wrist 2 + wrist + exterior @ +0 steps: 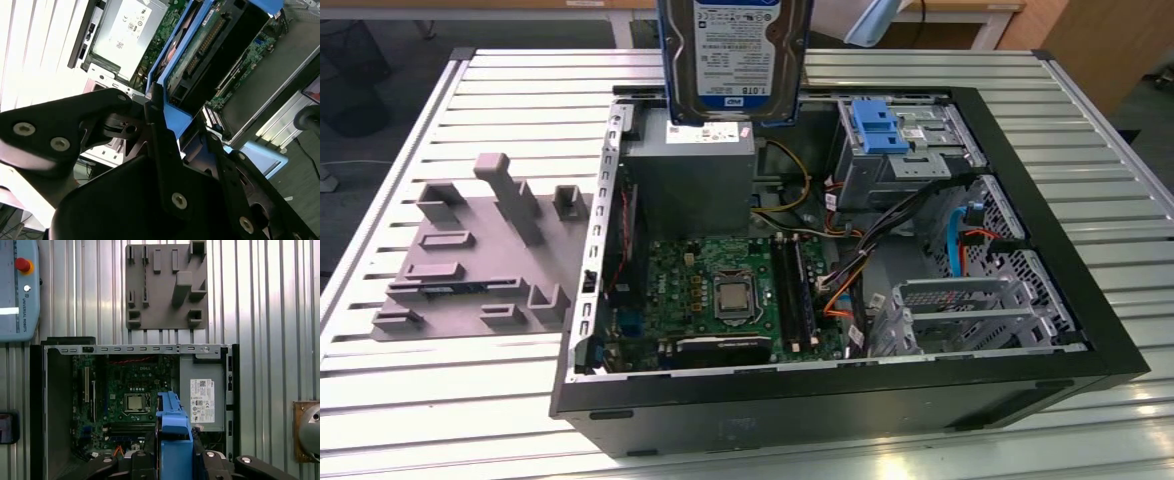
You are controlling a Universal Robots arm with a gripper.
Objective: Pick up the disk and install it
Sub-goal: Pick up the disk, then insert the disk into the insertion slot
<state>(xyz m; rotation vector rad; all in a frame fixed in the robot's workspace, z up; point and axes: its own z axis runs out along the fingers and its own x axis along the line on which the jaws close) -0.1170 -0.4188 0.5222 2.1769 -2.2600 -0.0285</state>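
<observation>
Blue-framed and silver, the disk (731, 55) hangs upright over the open case (1067, 330), long axis vertical and label facing the exterior view. The claw (180, 125) holds it from above, fingers clamped on both sides of its frame. The grey power supply (691, 180) sits directly beneath the disk. The blue bracket (874, 125) lies off to the exterior view's right, lower down.
</observation>
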